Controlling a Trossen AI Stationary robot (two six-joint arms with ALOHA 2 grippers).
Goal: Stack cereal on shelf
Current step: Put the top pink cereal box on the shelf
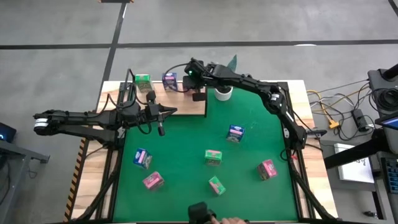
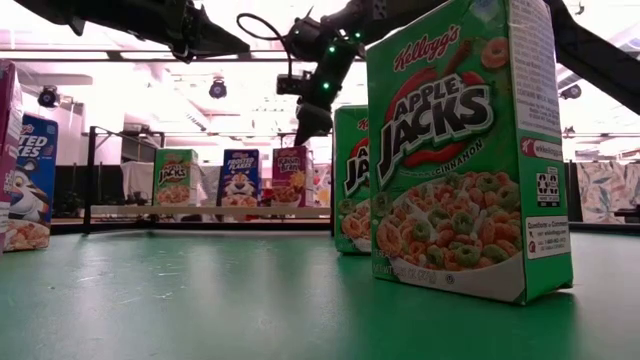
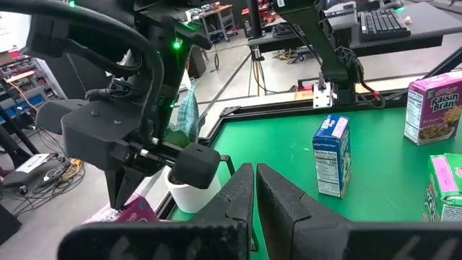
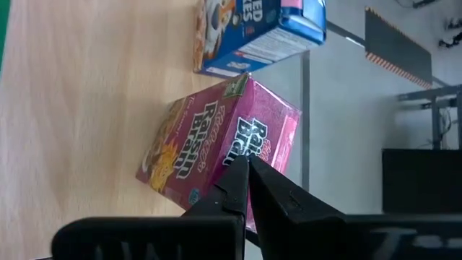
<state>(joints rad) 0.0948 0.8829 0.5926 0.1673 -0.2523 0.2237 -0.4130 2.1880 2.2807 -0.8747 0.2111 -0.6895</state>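
Right up front in the low view: green cereal carton, upright on the table, second green carton just behind it. Counting from above: six cartons loose on the green felt, among them a loose blue carton and a loose pink carton. Three more lined up along the far edge of the shelf: shelved green carton, shelved blue carton, shelved pink carton.

Right hand poised directly over that shelved pink carton, fingers pressed together, nothing pinched. Can't tell whether touching the cardboard or just clear of it. Left hand hanging at the near edge of the shelf, likewise pressed together and empty, apart from every carton.

Now the handling, judging by looks alone. Light stuff, surely: thin printed cardboard. Stiff enough along the edges, softer in the middle of the broad faces, so likely to dent under a hard squeeze. Glossy print, so probably a bit slippery. Taller than deep when standing, so easy to topple with a careless nudge.

Best grip: spread wide first, then down over the top and closed across the two narrow sides, high up, square to the faces and never on a corner. For a second layer on the shelf: level set-down, centred on the carton beneath, gentle release.
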